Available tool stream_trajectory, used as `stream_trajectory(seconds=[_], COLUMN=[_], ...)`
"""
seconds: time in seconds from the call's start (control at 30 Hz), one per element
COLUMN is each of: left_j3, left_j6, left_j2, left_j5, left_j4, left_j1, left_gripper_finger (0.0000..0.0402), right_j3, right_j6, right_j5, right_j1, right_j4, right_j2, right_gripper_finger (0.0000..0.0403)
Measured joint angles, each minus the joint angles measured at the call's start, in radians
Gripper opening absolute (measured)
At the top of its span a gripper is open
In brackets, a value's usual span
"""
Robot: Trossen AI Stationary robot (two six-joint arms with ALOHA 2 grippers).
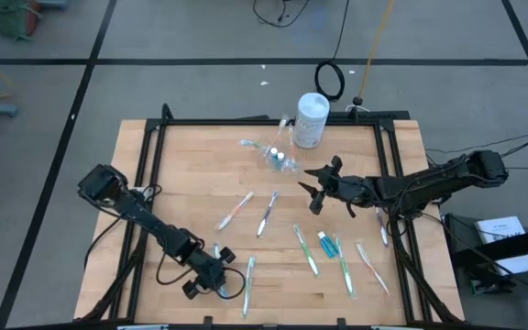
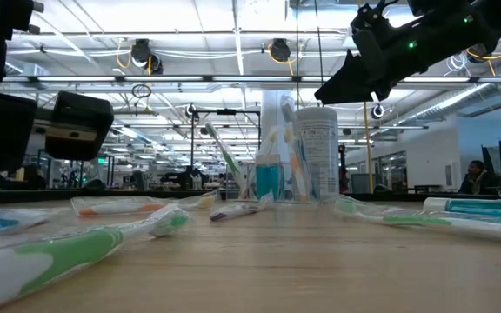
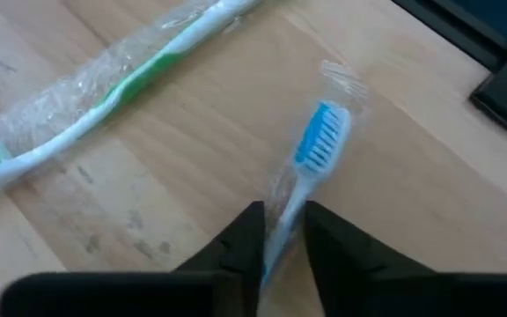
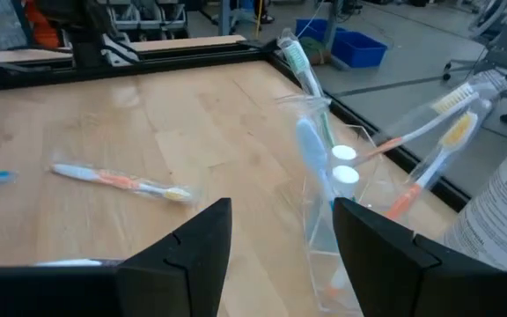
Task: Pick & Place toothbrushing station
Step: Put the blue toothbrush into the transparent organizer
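Observation:
My left gripper (image 1: 211,275) is near the table's near edge, closing on a wrapped toothbrush with blue bristles (image 3: 319,136). My right gripper (image 1: 308,190) hangs open and empty above the table's middle, just right of the clear plastic cup (image 1: 278,158). In the right wrist view, its fingers (image 4: 192,246) point at the cup (image 4: 341,211). The cup holds several toothbrushes and white-capped tubes, and stands upright in the low view (image 2: 272,178). Other wrapped toothbrushes (image 1: 236,209) lie flat on the wood, with a blue tube (image 1: 324,243) among them. My left gripper is about to pinch the blue-bristled toothbrush by its slim neck (image 3: 290,207) between its two fingers, through the clear wrapper. The brush runs along the fingers and its head sticks out past the fingertips. I cannot tell whether the head rests on the table.
A tall white canister (image 1: 312,119) stands at the far edge behind the cup. A green-handled wrapped toothbrush (image 3: 104,88) lies beside my left gripper. More toothbrushes (image 1: 345,266) lie at the near right. A black frame (image 1: 154,137) borders the table.

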Motion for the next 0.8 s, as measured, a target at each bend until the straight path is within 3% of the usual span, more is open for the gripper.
stream_trajectory(seconds=[0.2, 0.43, 0.57, 0.7, 0.8], left_j3=[0.002, 0.064, 0.084, 0.084, 0.084], left_j6=[0.006, 0.095, 0.182, 0.209, 0.215], left_j2=[-0.036, -0.243, -0.389, -0.49, -0.536], left_j5=[-0.005, -0.142, -0.316, -0.525, -0.544], left_j4=[0.06, 0.041, 0.129, 0.327, 0.465], left_j1=[0.009, 0.05, 0.084, 0.145, 0.221], left_gripper_finger=[0.0009, 0.0022, 0.0005, 0.0014, 0.0012], right_j3=[0.0, 0.0, 0.0, 0.0, 0.0], right_j6=[0.002, 0.044, 0.084, 0.138, 0.16], right_j5=[0.0, 0.0, 0.0, -0.001, -0.001], right_j1=[0.0, 0.0, 0.0, 0.0, 0.001], right_j4=[-0.001, -0.01, -0.02, -0.03, -0.04], right_j2=[0.0, 0.0, 0.0, 0.0, 0.0], right_gripper_finger=[0.0194, 0.0194, 0.0194, 0.0194, 0.0194])
